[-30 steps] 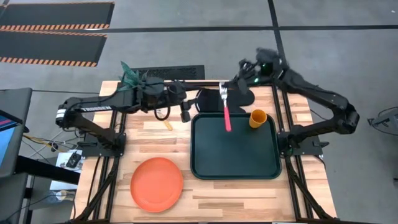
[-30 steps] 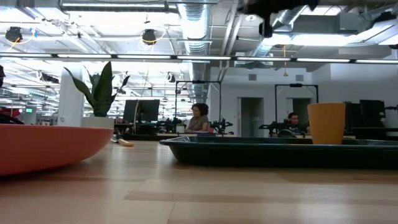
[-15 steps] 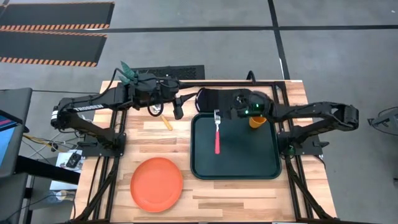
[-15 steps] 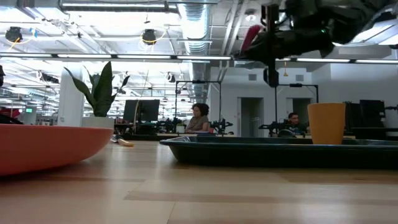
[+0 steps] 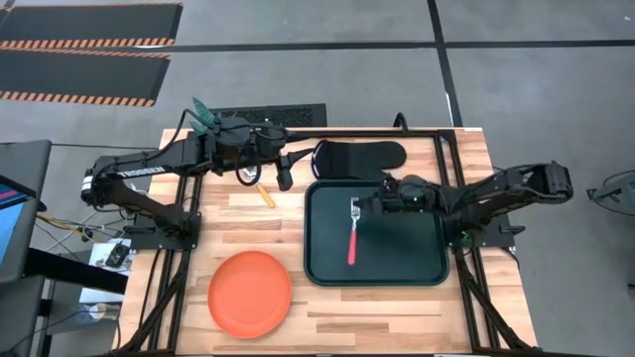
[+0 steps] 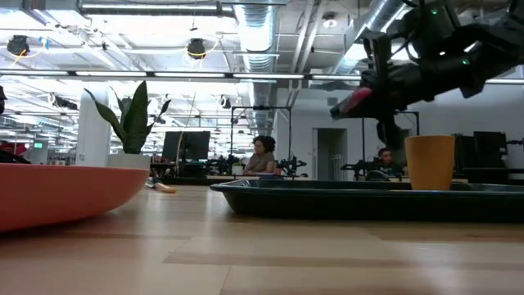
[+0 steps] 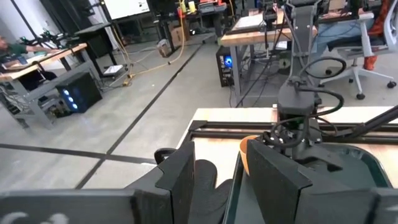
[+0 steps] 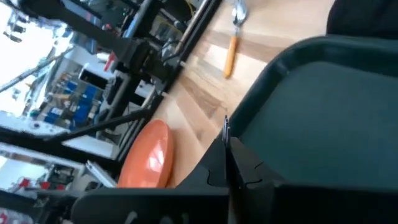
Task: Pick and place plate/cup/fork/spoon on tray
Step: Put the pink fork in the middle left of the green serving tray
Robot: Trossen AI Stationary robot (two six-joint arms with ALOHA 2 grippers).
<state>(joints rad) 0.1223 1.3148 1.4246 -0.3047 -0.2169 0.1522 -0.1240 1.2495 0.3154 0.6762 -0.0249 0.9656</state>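
The fork (image 5: 352, 235) hangs over the middle of the tray (image 5: 417, 266), tines toward the far side and its red-pink handle pointing toward the near edge. The right gripper (image 5: 369, 205) holds it up by the tine end, fingers pinched on the metal; from table height the pink handle (image 6: 354, 102) shows clearly above the tray rim (image 6: 327, 190), so the fork is not lying down yet. The right arm reaches in low from the right side of the table.

The cup (image 6: 429, 162) stands upright in the tray's far right corner; from above it is mostly hidden under the arm. The plate (image 5: 250, 294) lies on the wood at the near left, well apart from the tray. The spoon (image 5: 265, 194) rests on the wood just left of the tray's far left corner, orange handle nearest.

The left gripper (image 5: 286, 177) waits near the far edge beside the spoon, its fingers parted and holding nothing. A dark oven mitt (image 5: 362, 156) lies just beyond the tray.
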